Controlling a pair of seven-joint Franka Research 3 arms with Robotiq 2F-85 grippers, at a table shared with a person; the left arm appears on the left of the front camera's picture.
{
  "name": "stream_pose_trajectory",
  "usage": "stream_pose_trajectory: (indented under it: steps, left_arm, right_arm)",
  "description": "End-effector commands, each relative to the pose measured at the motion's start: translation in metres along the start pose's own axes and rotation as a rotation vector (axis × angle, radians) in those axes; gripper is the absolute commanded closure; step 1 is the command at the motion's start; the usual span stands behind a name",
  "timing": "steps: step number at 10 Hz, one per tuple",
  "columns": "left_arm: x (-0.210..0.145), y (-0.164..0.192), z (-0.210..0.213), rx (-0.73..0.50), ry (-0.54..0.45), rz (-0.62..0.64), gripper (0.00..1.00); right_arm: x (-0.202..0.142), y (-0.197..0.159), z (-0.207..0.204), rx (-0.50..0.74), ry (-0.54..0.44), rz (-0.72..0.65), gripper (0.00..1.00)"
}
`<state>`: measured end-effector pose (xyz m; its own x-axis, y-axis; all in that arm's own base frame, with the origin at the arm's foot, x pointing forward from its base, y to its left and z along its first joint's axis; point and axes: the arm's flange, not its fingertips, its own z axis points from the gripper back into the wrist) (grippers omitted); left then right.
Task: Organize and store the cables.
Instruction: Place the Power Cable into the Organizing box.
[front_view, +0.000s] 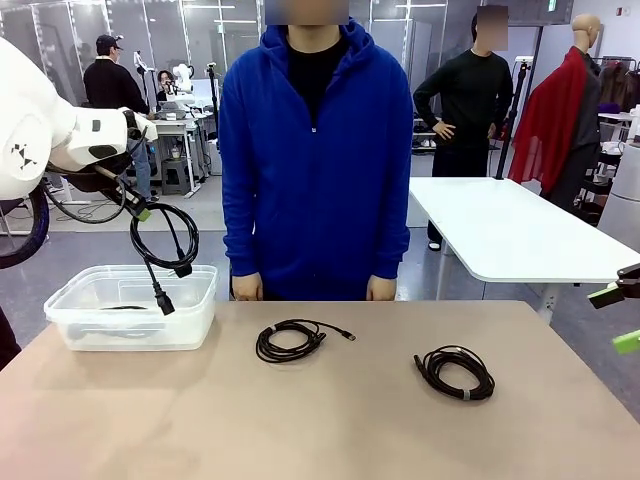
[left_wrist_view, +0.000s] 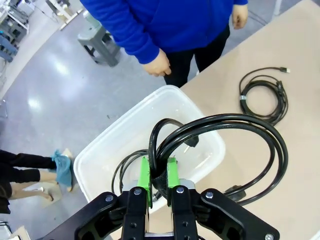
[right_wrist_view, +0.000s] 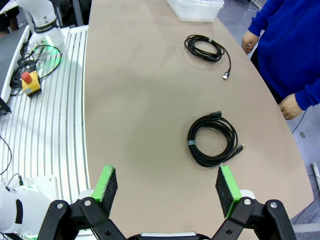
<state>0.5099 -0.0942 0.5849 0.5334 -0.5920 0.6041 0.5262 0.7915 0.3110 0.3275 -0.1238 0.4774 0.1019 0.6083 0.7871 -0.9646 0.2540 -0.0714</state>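
My left gripper is shut on a black coiled cable, which hangs above the clear plastic bin. Its plugs dangle over the bin. Another cable lies inside the bin. Two coiled cables rest on the table, one at the middle and one to the right. My right gripper hovers open at the table's right edge, well short of the nearer coil.
A person in a blue hoodie stands at the far edge, hands hanging by the table. A white table stands behind on the right. A red stop button sits on the slatted rail on my side.
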Motion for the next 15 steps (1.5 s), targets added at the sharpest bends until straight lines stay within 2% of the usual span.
stream_pose_trajectory:
  steps: [1, 4, 6, 11, 15]
  left_arm:
    - [-0.003, 0.007, 0.016, 0.032, -0.086, -0.07, 0.85]
    - [-0.003, 0.024, 0.019, 0.016, -0.174, -0.136, 0.85]
    - [-0.003, 0.046, 0.01, 0.016, -0.168, -0.064, 0.85]
    - [-0.014, 0.098, -0.034, -0.025, -0.062, 0.094, 0.85]
    - [-0.037, 0.136, -0.088, -0.077, 0.042, 0.249, 0.85]
  right_arm:
    - [-0.001, 0.001, -0.001, 0.0, -0.007, 0.003, 0.0]
    - [-0.001, 0.001, -0.001, 0.0, -0.007, 0.003, 0.0]
    - [-0.001, 0.001, -0.001, 0.0, -0.007, 0.003, 0.0]
    - [-0.001, 0.001, -0.001, 0.0, -0.007, 0.003, 0.0]
    - [-0.001, 0.001, -0.001, 0.0, -0.007, 0.003, 0.0]
